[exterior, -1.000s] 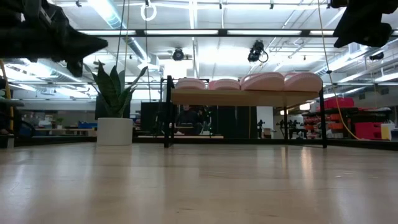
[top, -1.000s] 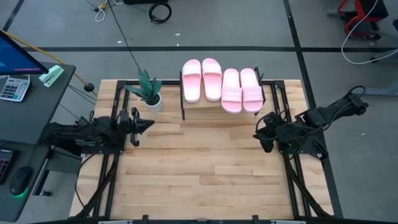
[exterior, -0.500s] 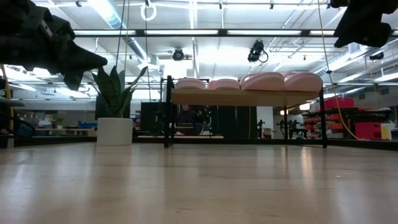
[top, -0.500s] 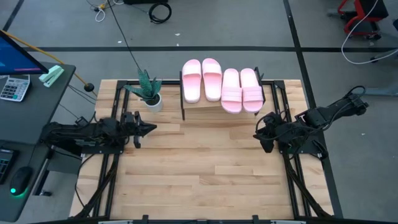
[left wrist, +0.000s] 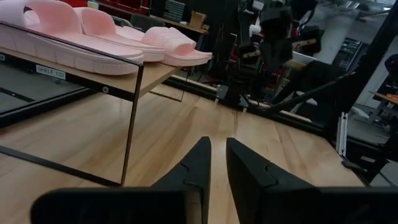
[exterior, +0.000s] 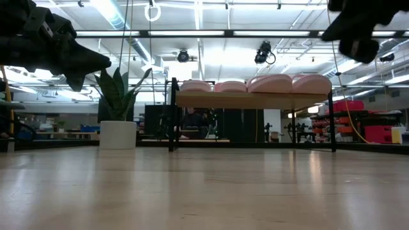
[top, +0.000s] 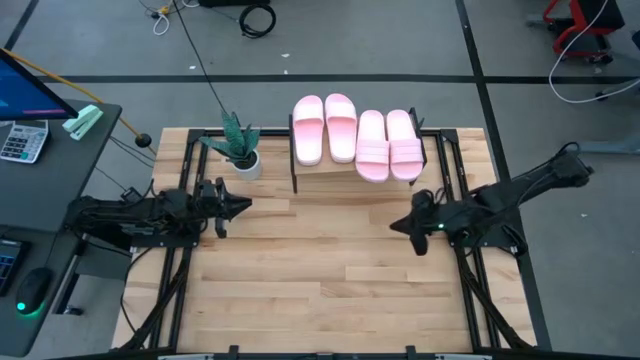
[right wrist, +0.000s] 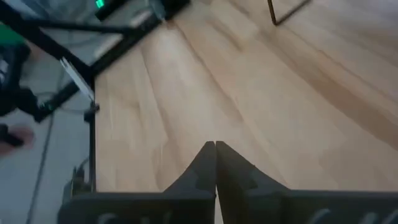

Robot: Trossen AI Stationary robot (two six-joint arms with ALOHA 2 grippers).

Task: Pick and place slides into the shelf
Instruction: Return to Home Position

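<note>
We see four pink slides [top: 355,140] side by side on the shelf [top: 325,172], at the counter's [top: 330,280] far edge, beyond and between both pincers. Bare wood lies open between them. The left pincer [top: 243,205], empty, its fingers a slit apart, has sunk a little. The right pincer [top: 395,224], clenched and empty, has swung inward from the counter's side edge.
</note>
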